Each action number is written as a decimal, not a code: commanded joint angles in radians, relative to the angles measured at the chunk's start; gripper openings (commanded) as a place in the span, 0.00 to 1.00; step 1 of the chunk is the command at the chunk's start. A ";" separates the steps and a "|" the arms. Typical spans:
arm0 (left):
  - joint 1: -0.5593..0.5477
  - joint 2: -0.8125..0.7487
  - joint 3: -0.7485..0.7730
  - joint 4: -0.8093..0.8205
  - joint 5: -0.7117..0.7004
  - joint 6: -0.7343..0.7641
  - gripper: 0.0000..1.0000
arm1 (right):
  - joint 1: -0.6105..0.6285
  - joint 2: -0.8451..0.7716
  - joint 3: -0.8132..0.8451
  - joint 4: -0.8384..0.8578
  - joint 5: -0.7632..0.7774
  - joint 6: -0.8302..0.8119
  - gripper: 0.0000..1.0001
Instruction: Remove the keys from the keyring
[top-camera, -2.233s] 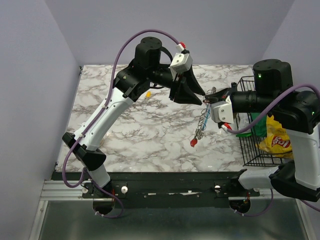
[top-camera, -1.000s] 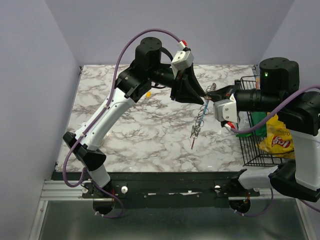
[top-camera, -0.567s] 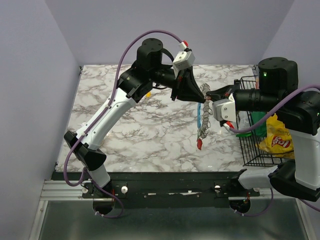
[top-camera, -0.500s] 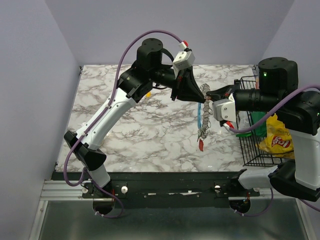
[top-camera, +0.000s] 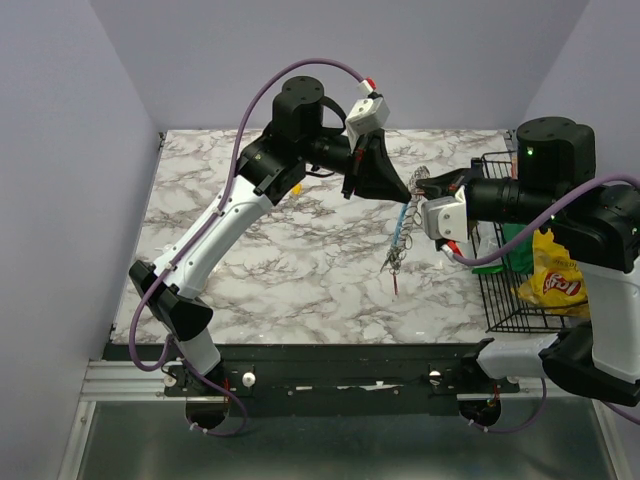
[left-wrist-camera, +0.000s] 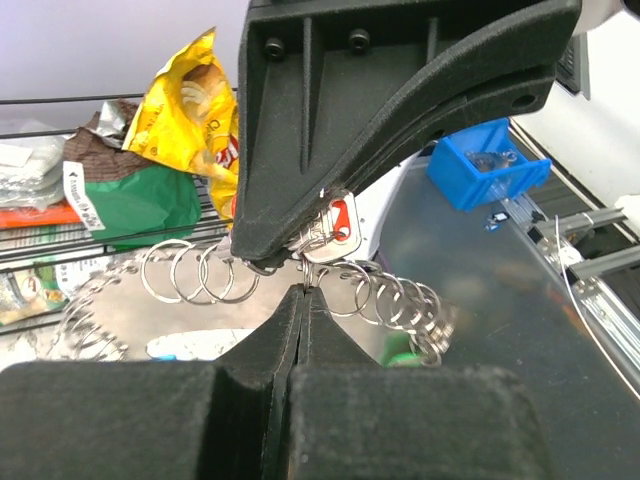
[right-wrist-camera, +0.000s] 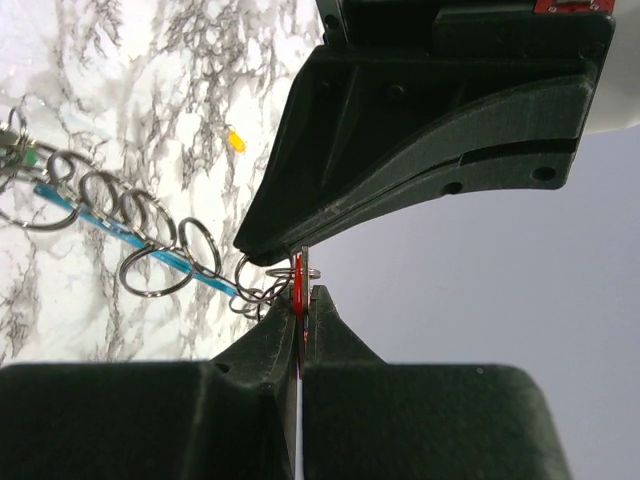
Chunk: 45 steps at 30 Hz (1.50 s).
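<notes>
Metal keyring (top-camera: 400, 236), one; red key (left-wrist-camera: 341, 224), one

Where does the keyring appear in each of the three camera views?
Top external: keyring hangs right of centre, below the meeting grippers.
Left wrist: keyring crosses the centre, rings spread to both sides.
Right wrist: keyring runs diagonally at left, over the marble table.
Shared landmark: the shut left gripper tip, beside the red key pinched by the right gripper.
</notes>
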 joint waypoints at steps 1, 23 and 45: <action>0.015 -0.029 0.005 0.023 -0.012 -0.017 0.00 | -0.005 -0.019 -0.037 -0.092 0.105 0.012 0.01; 0.025 -0.049 -0.016 -0.144 -0.240 0.094 0.00 | -0.005 -0.070 -0.170 -0.095 0.450 -0.100 0.01; -0.001 -0.023 0.012 -0.065 -0.170 0.068 0.46 | -0.005 -0.054 -0.064 -0.154 0.158 -0.045 0.01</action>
